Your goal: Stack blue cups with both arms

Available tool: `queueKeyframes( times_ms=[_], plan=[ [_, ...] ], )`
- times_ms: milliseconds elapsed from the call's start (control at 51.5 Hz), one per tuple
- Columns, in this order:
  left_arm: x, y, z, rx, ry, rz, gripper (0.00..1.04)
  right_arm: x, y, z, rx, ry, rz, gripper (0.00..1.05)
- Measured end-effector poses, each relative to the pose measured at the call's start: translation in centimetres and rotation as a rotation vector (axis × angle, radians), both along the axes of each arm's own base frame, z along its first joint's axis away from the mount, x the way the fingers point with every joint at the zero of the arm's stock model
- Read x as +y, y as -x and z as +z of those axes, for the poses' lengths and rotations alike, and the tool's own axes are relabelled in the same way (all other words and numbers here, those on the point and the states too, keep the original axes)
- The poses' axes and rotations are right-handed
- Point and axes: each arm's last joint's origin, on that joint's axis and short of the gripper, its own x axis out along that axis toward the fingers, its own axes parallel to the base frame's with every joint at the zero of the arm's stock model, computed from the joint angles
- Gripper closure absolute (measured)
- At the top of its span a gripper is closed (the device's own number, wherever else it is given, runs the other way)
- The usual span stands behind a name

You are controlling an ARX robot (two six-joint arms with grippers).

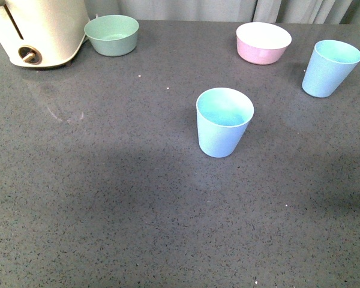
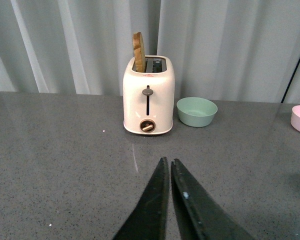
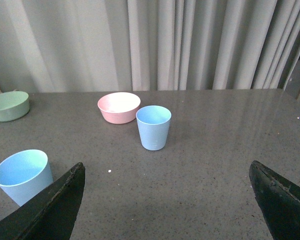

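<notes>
Near blue cup (image 1: 224,123) and far blue cup (image 1: 331,68) upright, well apart, unstacked. Right gripper (image 3: 167,167) splayed wide, likely lining up a grab; left gripper (image 2: 169,162) pinched closed, empty.

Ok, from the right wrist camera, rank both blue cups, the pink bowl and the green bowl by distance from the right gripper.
1. near blue cup, close beside the open right gripper.
2. second blue cup, straight ahead, farther out.
3. pink bowl, just behind that cup.
4. green bowl, farthest, well off to the side.
</notes>
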Motion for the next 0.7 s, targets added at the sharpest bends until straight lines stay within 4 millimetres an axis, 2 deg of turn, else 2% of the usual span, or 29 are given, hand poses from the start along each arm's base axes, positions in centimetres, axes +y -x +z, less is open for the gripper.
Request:
queueKeyframes(
  times_ms=[116,213,272,408,466,582,699],
  plan=[
    [0.0,0.0,0.0,0.000,0.000,0.000,0.76,0.0,0.0,0.0,0.014,-0.016,0.006,0.09],
    [0.0,0.0,0.0,0.000,0.000,0.000,0.56,-0.1,-0.3,-0.7,0.265,-0.150,0.018,0.09],
    [0.0,0.0,0.0,0.000,0.000,0.000,0.43,-0.7,-0.8,-0.9,0.325,-0.194,0.012,0.09],
    [0.0,0.0,0.0,0.000,0.000,0.000,0.19,-2.8,-3.3,2.1,0.276,-0.145,-0.001,0.09],
    [0.0,0.0,0.0,0.000,-0.001,0.000,0.09,-3.7,-5.2,3.5,0.264,-0.067,0.010,0.09],
    [0.0,0.0,0.0,0.000,-0.002,0.000,0.10,-4.9,-9.3,4.7,0.322,0.084,0.067,0.09],
    [0.0,0.0,0.0,0.000,-0.002,0.000,0.09,-5.9,-14.5,4.1,0.459,0.239,0.115,0.09]
  ],
)
